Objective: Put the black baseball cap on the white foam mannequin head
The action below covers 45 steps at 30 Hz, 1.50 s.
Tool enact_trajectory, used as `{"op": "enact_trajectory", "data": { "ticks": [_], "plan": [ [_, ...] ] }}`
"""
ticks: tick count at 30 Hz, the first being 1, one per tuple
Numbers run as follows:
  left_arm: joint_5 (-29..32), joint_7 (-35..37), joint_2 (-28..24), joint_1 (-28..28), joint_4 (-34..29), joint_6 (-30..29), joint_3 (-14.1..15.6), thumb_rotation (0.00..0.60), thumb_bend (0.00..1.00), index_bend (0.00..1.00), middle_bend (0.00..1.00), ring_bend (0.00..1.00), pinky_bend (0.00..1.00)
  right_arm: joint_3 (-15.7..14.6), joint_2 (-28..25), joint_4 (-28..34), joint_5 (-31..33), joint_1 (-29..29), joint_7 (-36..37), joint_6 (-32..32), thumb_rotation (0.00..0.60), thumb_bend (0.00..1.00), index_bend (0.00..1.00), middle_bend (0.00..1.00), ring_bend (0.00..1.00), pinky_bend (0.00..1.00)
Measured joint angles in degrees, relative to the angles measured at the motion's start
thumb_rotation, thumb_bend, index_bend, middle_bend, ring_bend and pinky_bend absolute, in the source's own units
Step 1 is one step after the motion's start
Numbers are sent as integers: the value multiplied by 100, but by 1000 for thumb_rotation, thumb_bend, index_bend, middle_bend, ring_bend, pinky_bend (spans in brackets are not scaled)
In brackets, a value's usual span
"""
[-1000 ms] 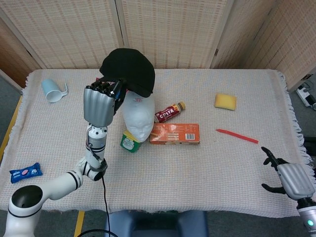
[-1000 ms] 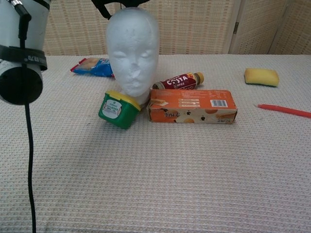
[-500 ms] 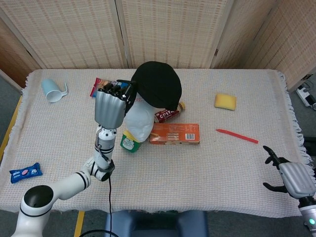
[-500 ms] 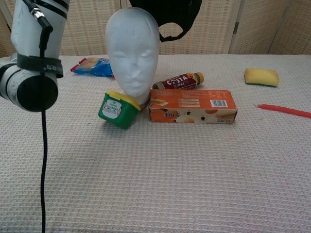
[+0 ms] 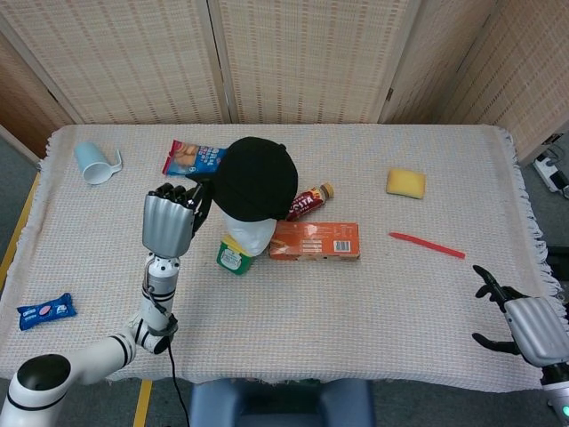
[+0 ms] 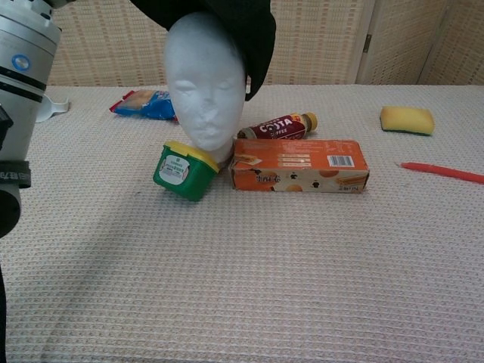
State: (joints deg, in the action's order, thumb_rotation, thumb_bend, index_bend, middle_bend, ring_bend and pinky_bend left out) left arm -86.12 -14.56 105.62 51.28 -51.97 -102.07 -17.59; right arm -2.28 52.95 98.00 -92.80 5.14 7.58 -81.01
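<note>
The black baseball cap [image 5: 256, 178] lies over the top of the white foam mannequin head [image 5: 249, 233], which stands mid-table. In the chest view the cap [image 6: 242, 30] covers the crown and hangs down the head's [image 6: 206, 91] right side, with the face bare. My left hand [image 5: 169, 222] is just left of the head, fingers curled at the cap's left edge and holding it. Its forearm [image 6: 23, 68] fills the chest view's left edge. My right hand [image 5: 526, 325] hovers off the table's near right corner, fingers apart and empty.
A green tub [image 5: 233, 257] leans against the head's base, beside an orange box [image 5: 315, 240] and a Costa bottle [image 5: 307, 202]. A yellow sponge [image 5: 405, 183] and red pen [image 5: 427, 245] lie to the right. A blue cup [image 5: 93, 163], snack packet [image 5: 188, 157] and biscuit pack [image 5: 44, 311] lie to the left.
My left hand swung the cap right over the head, then came down and left. The cap went from above the head to resting on it. The right hand stayed put.
</note>
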Motion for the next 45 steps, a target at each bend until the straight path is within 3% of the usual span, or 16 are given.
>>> {"op": "enact_trajectory", "data": {
  "ticks": [12, 14, 18, 21, 24, 32, 34, 36, 38, 41, 45],
  "plan": [
    [-174, 3, -84, -760, -393, -189, 461, 600, 657, 753, 1000, 1000, 1000, -1, -37, -4, -63, -43, 90, -129, 600, 22, 0, 360, 370, 610],
    [-227, 2, -102, -857, -446, -189, 554, 600, 586, 685, 1000, 1000, 1000, 0, -45, -1, -78, -63, 107, -176, 600, 21, 0, 360, 370, 611],
    [-231, -123, -199, -1062, -747, -84, 701, 600, 280, 327, 1000, 1000, 1000, -10, -54, 4, -121, -86, 117, -213, 600, 23, 0, 360, 370, 610],
    [-202, -258, -359, -1222, -1157, 4, 786, 600, 148, 132, 1000, 1000, 1000, -17, -60, 12, -142, -98, 114, -236, 600, 24, 0, 360, 371, 610],
    [-165, -446, -625, -1417, -1722, 88, 887, 600, 89, 54, 1000, 1000, 1000, -21, -63, 17, -161, -113, 107, -265, 600, 25, 0, 360, 371, 610],
    [-17, -646, -1841, -2116, -3241, 328, 1282, 600, 71, 48, 999, 973, 999, -59, -41, 64, -246, -139, 6, -294, 600, 25, 0, 360, 371, 610],
    [33, -600, -2250, -2332, -3528, 385, 1424, 600, 67, 104, 915, 838, 929, -49, -19, 64, -231, -147, -22, -306, 600, 25, 0, 357, 364, 606],
    [141, -510, -2669, -2570, -3815, 471, 1586, 600, 65, 154, 696, 590, 717, -34, 20, 62, -195, -151, -94, -304, 600, 25, 0, 334, 335, 567],
    [328, -420, -3035, -2753, -4102, 633, 1746, 600, 64, 179, 387, 279, 396, -20, 72, 60, -160, -154, -199, -296, 600, 26, 0, 281, 278, 484],
    [731, -207, -3646, -2997, -4539, 1102, 2025, 600, 65, 182, 182, 85, 164, 9, 187, 52, -90, -154, -455, -265, 600, 25, 0, 159, 143, 321],
    [1066, 385, -4109, -3343, -4794, 1661, 2342, 600, 65, 182, 117, 7, 97, 107, 386, 2, 139, -155, -847, -233, 600, 25, 0, 38, 9, 128]
  ]
}}
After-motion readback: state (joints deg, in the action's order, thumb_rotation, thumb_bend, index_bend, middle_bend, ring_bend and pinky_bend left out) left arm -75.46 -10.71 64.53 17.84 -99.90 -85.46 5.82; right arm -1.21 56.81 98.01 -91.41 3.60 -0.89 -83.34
